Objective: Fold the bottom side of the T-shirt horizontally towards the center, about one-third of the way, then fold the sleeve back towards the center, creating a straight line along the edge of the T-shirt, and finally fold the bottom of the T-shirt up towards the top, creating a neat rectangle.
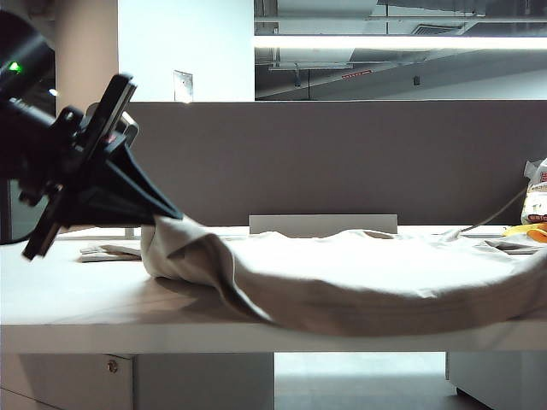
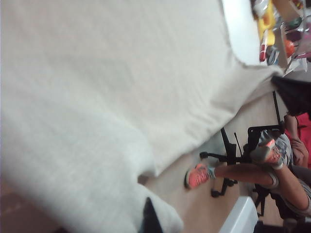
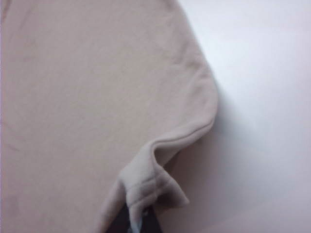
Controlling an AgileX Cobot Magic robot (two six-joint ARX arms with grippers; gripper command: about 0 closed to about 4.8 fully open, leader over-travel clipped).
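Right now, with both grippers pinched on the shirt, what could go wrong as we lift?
1. The left gripper holds only a bunched corner of the T-shirt; it may slip.
2. The right gripper pinches a thin hem edge, so that grip could slip too.
3. The cloth droops over the table edge, so the fold could skew.

White table (image 1: 77, 299), grey partition (image 1: 342, 158), printed bag (image 1: 537, 201) (far right), seated person (image 2: 272, 170)

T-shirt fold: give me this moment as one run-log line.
left claw: shut on T-shirt, edge lifted | right claw: shut on T-shirt edge | fold: not laid
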